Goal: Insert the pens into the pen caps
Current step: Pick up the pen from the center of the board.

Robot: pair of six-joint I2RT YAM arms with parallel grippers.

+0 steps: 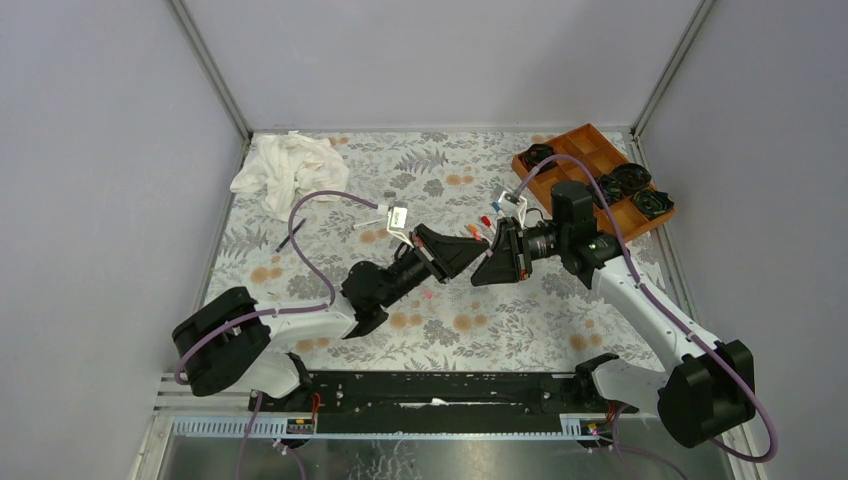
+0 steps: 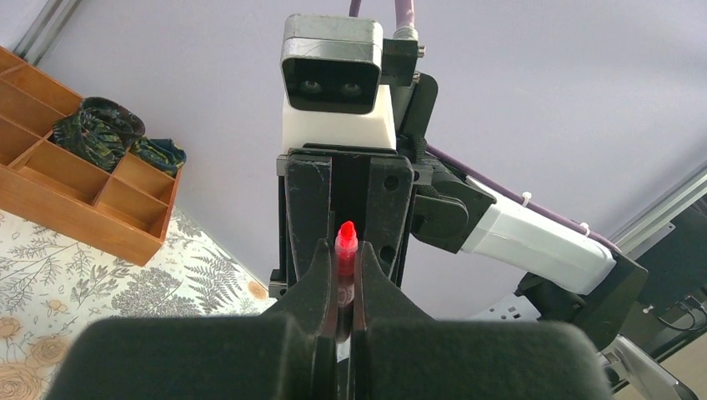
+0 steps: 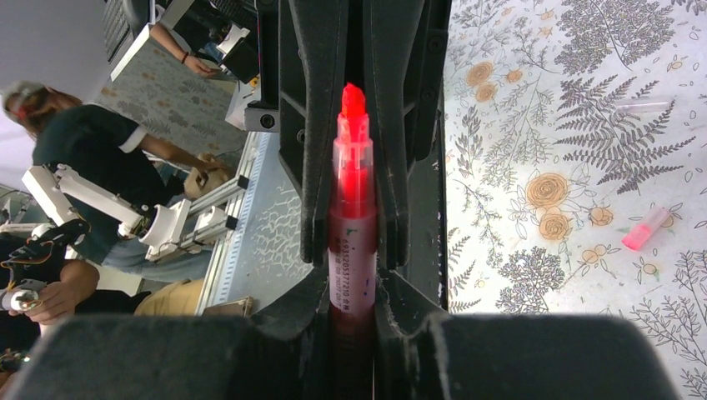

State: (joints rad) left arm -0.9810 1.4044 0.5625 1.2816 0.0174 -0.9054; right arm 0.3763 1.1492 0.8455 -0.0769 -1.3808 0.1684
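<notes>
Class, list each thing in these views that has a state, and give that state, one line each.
right gripper: fingers shut on the red pen.
red pen: uncapped, tip bare.
left gripper: fingers shut, whether on anything or empty unclear.
pink cap: loose, lying on the table.
white cloth: crumpled.

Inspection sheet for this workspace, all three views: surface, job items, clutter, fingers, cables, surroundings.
Surface: floral-print table.
Job's things: red-tipped pen in right gripper; pink cap loose on table.
Clutter: white cloth; wooden tray holding black rosettes.
Grippers: both shut, fingers meeting tip to tip.
Cables: purple cables along both arms.
Surroundings: grey walls; person beyond the table.
</notes>
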